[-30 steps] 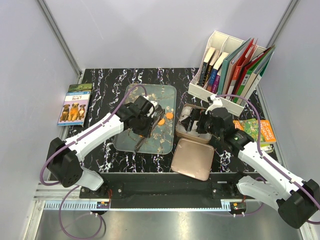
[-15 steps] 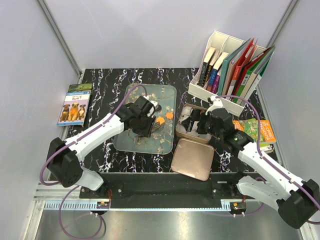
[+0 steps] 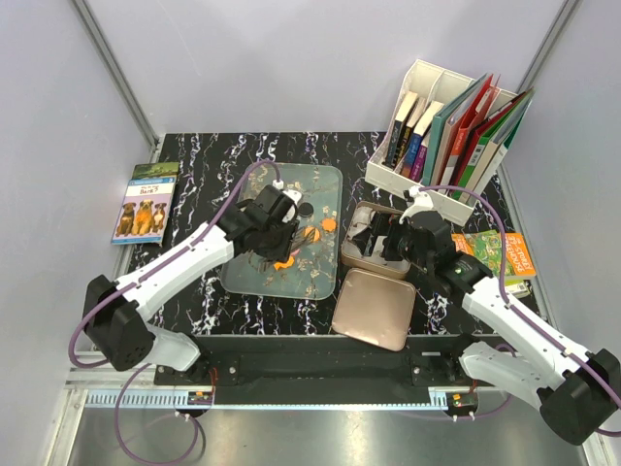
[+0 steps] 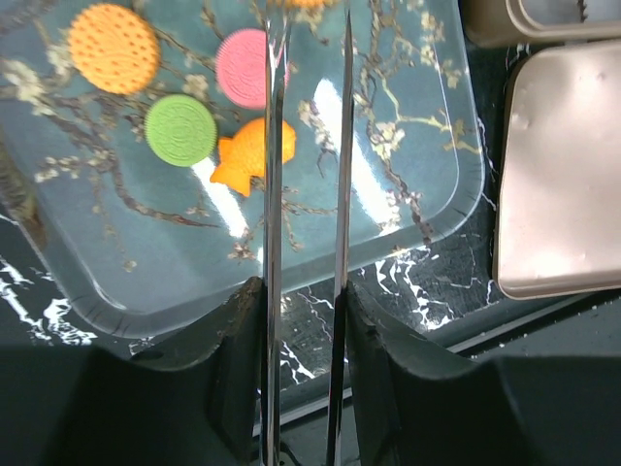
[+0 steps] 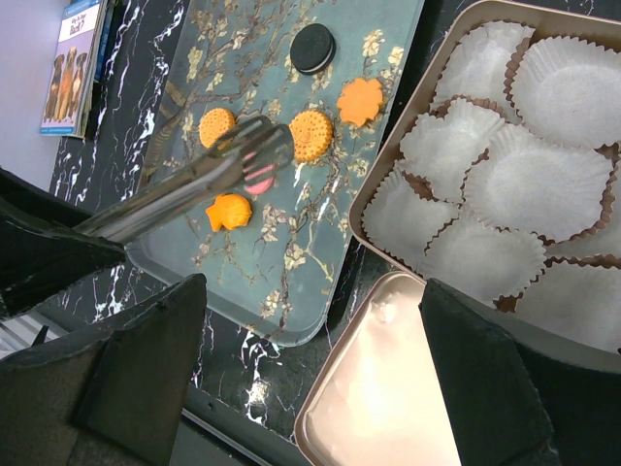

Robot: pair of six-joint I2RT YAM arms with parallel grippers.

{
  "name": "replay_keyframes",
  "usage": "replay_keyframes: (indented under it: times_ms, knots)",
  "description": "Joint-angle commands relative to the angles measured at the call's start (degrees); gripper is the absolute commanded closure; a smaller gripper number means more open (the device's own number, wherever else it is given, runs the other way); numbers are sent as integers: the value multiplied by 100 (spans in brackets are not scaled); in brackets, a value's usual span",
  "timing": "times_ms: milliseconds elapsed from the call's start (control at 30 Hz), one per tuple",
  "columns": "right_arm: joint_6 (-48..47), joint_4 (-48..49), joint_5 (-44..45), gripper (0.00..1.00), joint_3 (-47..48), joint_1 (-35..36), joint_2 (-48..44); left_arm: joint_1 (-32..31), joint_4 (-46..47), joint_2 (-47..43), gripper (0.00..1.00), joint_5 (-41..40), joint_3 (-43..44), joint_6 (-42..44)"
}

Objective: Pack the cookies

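Note:
Several cookies lie on a glass tray (image 3: 254, 282) with a blossom pattern: a black one (image 5: 313, 48), an orange flower (image 5: 360, 101), orange rounds (image 5: 311, 135), a pink one (image 4: 239, 68), a green one (image 4: 180, 129) and an orange fish (image 4: 250, 155). My left gripper (image 4: 303, 291) is shut on metal tongs (image 4: 274, 194), over the tray (image 3: 275, 225). The tong tips hang over the pink cookie (image 5: 260, 177); nothing shows gripped between the blades. My right gripper (image 5: 312, 291) is open and empty above the tin (image 3: 374, 241).
A gold tin (image 5: 388, 189) holding several white paper cups (image 5: 534, 180) stands right of the tray. Its lid (image 3: 374, 309) lies in front of it. A white book rack (image 3: 456, 136) is at the back right, and a dog book (image 3: 146, 202) lies at the left edge.
My left gripper with the tongs has shifted slightly left and back over the tray, so the orange fish cookie now shows. The right arm has not moved.

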Motion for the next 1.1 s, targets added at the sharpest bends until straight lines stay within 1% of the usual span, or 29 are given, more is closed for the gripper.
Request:
replay_keyframes:
  times_ms: [0,267,500,700,1067]
  knots:
    - [7,86,94,0,-36,23,-117,-16,296,-345,60,-440,347,-72]
    - [-2,60,129,0,-71,23,-161,-25,454,-451,53,-695,198,-221]
    - [-11,51,155,0,-98,14,-179,-25,595,-267,53,-608,136,-204]
    - [-37,34,182,0,-115,23,-179,-25,674,-20,49,-502,93,-195]
    - [-55,34,226,0,-141,14,-179,-210,841,287,47,-590,-57,-186]
